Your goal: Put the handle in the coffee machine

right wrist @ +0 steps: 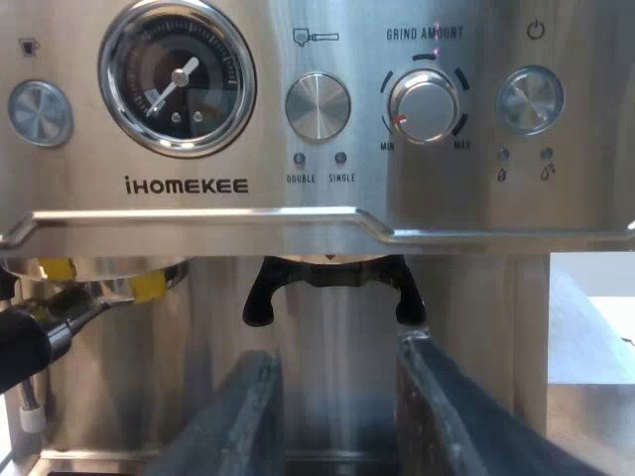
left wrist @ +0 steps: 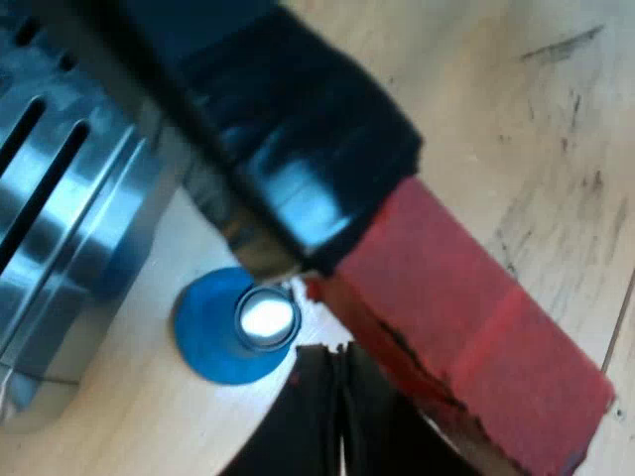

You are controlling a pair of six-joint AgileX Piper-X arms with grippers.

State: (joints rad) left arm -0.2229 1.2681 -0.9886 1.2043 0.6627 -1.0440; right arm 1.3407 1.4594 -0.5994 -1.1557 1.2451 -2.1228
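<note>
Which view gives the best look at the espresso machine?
The right wrist view: the espresso machine faces it squarely, its gauge, knobs and brand name readable above the right gripper, whose fingers are open. The left wrist view gives a slotted metal part of it near the blue tamper.

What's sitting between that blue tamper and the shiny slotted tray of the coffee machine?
Nothing. In the left wrist view, a bare strip of pale table lies between the blue tamper and the machine's slotted tray.
</note>
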